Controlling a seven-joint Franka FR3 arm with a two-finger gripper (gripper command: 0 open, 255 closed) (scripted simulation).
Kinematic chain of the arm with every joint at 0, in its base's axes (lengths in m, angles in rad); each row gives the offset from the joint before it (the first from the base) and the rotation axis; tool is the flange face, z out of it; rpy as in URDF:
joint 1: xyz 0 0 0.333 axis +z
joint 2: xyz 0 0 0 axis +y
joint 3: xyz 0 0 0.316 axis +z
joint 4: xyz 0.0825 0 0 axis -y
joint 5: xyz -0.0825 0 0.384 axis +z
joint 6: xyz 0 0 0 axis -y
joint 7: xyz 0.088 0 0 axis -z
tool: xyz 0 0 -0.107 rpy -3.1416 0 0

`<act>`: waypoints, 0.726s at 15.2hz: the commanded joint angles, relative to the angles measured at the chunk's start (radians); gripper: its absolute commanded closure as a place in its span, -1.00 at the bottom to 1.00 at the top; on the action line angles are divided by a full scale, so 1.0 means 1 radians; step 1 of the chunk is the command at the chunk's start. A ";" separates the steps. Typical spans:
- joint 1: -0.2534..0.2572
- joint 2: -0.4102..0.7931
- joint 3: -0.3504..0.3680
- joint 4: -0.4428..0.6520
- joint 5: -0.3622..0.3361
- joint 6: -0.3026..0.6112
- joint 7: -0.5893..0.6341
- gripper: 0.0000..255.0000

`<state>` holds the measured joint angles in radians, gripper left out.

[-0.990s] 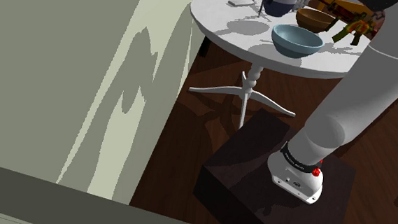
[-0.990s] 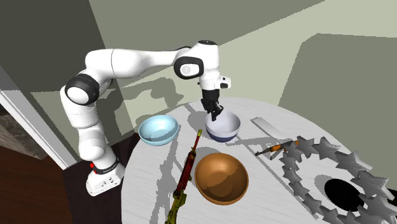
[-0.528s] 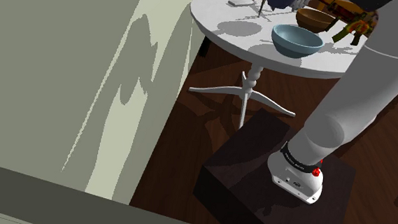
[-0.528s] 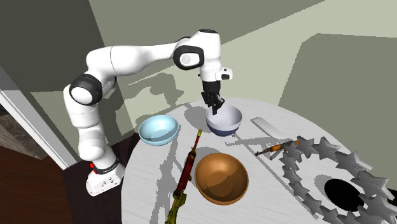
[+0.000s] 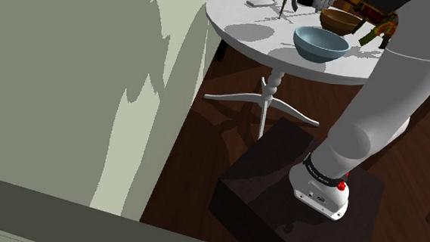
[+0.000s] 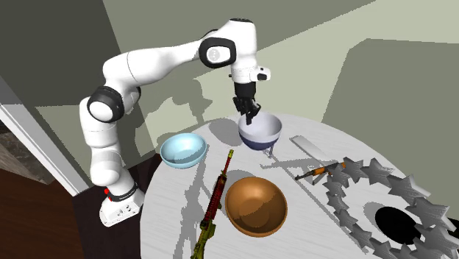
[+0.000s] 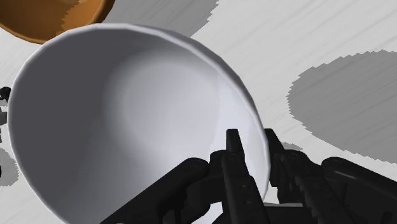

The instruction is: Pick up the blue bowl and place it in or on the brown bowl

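Now the gripper (image 6: 250, 112) pinches the rim of the dark blue bowl (image 6: 262, 134). One finger is inside its white hollow and one is outside, so the fingers are closed on the bowl's wall. Holding it by the edge lets the arm carry the bowl without reaching under it. The bowl looks a little tipped, likely because only one side is held. It hangs in the air just above the white table (image 6: 171, 200), behind the brown bowl (image 6: 256, 206), which sits nearer the front of the second exterior view. A light blue bowl (image 6: 183, 150) rests on the table toward that view's left. A second ago the dark blue bowl was lower, but already off the table, and the arm has lifted it higher since. The brown bowl and the light blue bowl have not moved.
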<state>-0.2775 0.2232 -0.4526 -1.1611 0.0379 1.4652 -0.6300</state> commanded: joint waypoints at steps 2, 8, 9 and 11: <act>-0.018 0.037 -0.003 0.099 0.019 -0.064 -0.010 1.00; -0.089 0.013 -0.042 0.082 0.029 -0.067 -0.119 1.00; -0.106 0.012 -0.050 0.084 0.033 -0.070 -0.142 1.00; -0.141 0.016 -0.066 0.095 0.044 -0.077 -0.189 1.00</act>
<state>-0.4042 0.2391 -0.5115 -1.0675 0.0774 1.3891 -0.7978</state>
